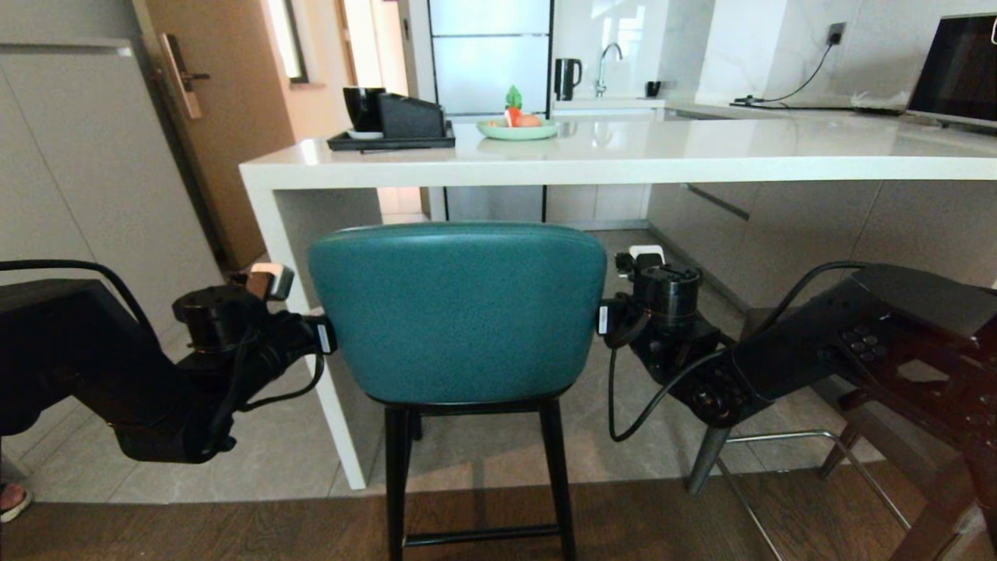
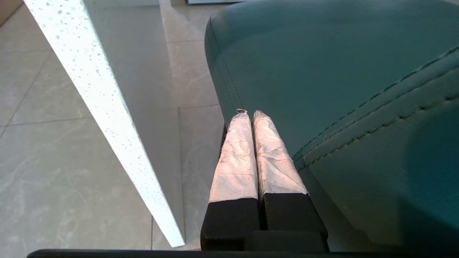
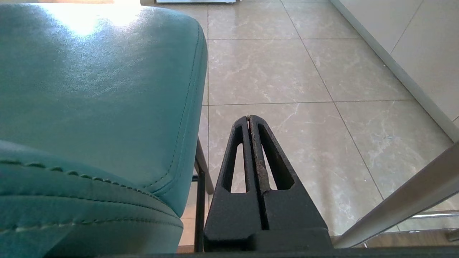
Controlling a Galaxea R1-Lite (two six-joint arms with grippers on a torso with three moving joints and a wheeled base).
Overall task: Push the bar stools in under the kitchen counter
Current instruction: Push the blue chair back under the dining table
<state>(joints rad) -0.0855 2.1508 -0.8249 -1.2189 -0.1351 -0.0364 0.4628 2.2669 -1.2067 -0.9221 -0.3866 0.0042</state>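
Straight ahead of my head camera stands the tall bar stool with the curved teal leather back and thin black legs (image 1: 458, 312), its back facing me and its front reaching just under the edge of the long glossy white stone-like bench (image 1: 623, 152). It sits close beside the bench's thick white side panel (image 1: 311, 312), on the line where the brown wooden floor (image 1: 234, 530) meets the pale grey floor tiles (image 3: 287, 71).

I have my left gripper (image 2: 251, 114) at the left edge of the teal back; its jaws, wrapped in white tape, are pressed together and lie against the leather seam. My right gripper (image 3: 249, 118) is at the right edge of the same back, black jaws pressed together with nothing between them, just beside the cushion.

Off to my right I see only grey metal legs (image 1: 779, 452) of a second stool behind my right arm.

On the bench sit a black tray with a black cup and box (image 1: 393, 125) and a light green plate holding orange and green items (image 1: 517, 125); a black kettle (image 1: 567, 78) stands further back and a microwave-like appliance at the far right. I can read no writing or brand anywhere
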